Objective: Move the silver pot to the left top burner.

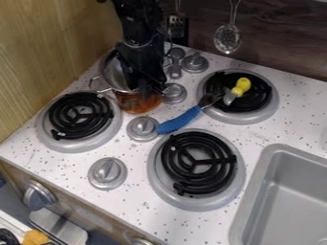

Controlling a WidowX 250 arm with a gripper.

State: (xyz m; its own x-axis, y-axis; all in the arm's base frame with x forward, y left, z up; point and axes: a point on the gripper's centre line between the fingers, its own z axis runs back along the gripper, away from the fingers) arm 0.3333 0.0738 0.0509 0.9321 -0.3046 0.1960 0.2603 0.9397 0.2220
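The gripper [148, 90] hangs down from the top edge, in front of the silver pot at the back left. The silver pot [114, 74] shows its rim and inner wall to the left of the gripper, with a wire handle at its left side. Below the pot's rim is an orange-brown surface [136, 103]; whether it belongs to the pot I cannot tell. The arm hides much of the pot and whatever lies under it. In front of the pot, to the left, is a black coil burner [81, 115] with nothing on it.
A blue-handled utensil [179, 120] reaches onto the back right burner [262, 91], beside a yellow-handled tool [241, 86]. Another coil burner [198, 163] lies at front centre, with several knobs [107, 172] around. The sink [256, 191] is at right; a slotted spoon [227, 38] hangs behind.
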